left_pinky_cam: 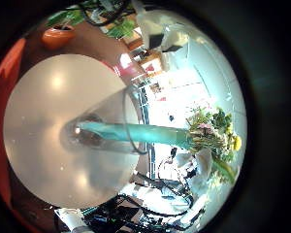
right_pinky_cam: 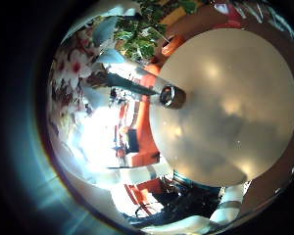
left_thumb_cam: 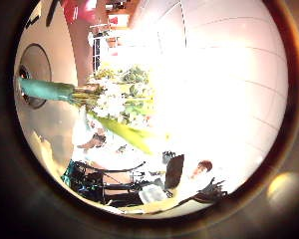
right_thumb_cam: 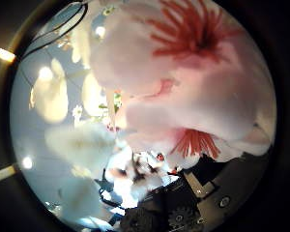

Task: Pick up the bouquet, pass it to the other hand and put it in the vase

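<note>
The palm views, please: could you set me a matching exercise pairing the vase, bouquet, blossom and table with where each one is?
Things:
1. vase
2. bouquet
3. large blossom
4. round table

Places:
A. bears the vase
B. fills the right thumb side palm view
C. stands near the table's middle
D. rises out of the vase

Pairs: 1-C, 2-D, 3-B, 4-A
</note>
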{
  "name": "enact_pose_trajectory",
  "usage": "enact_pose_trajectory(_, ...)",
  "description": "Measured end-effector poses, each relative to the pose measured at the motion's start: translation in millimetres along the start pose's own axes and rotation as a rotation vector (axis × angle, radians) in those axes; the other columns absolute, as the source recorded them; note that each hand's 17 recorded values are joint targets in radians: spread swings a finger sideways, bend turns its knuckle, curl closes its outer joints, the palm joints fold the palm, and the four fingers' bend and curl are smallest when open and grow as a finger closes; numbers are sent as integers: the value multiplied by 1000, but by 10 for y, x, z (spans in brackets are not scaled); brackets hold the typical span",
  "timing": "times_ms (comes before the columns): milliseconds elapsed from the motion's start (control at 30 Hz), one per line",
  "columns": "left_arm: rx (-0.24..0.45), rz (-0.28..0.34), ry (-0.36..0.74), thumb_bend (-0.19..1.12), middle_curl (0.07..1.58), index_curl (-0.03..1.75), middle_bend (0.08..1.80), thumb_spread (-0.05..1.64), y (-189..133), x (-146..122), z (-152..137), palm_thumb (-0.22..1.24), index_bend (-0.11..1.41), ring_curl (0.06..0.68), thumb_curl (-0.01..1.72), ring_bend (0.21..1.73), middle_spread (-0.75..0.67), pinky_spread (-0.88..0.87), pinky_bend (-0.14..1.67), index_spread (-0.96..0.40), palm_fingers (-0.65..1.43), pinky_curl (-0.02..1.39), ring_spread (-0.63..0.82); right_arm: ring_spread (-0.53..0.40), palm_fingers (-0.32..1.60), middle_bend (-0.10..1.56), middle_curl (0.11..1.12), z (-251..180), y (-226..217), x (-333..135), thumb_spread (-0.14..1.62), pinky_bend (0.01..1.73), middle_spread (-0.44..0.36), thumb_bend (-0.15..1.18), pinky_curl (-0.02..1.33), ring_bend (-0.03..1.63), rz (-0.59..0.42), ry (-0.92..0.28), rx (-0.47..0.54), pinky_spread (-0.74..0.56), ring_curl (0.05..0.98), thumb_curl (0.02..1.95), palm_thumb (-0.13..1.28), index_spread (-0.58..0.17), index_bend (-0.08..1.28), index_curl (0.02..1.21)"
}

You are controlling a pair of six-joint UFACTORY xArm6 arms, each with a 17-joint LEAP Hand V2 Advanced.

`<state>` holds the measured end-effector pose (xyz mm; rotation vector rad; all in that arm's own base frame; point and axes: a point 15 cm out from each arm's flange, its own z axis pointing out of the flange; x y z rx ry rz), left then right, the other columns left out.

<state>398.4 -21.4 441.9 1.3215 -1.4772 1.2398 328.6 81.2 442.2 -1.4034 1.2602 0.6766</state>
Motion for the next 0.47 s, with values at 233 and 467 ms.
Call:
enact_pose_trajectory(233, 79, -2, -30, -36, 307, 291, 167, 813, 201, 100, -199, -1, 109, 165, 355, 504, 602, 676, 161, -7, -193, 408, 674, -297, 585, 677, 521, -51, 11, 112, 899, 610, -226, -23, 298, 980, -43, 26, -8, 182, 381, 627, 857, -426, 514, 568)
enact_pose_trajectory(467, 78, -27, -59, -35, 271, 243, 167, 819, 484, 93, -131, 0, 125, 163, 345, 469, 590, 657, 173, -6, -157, 346, 676, -300, 591, 671, 525, -141, 23, 184, 899, 634, -228, -24, 271, 980, -52, 73, -14, 180, 385, 628, 854, -425, 508, 573)
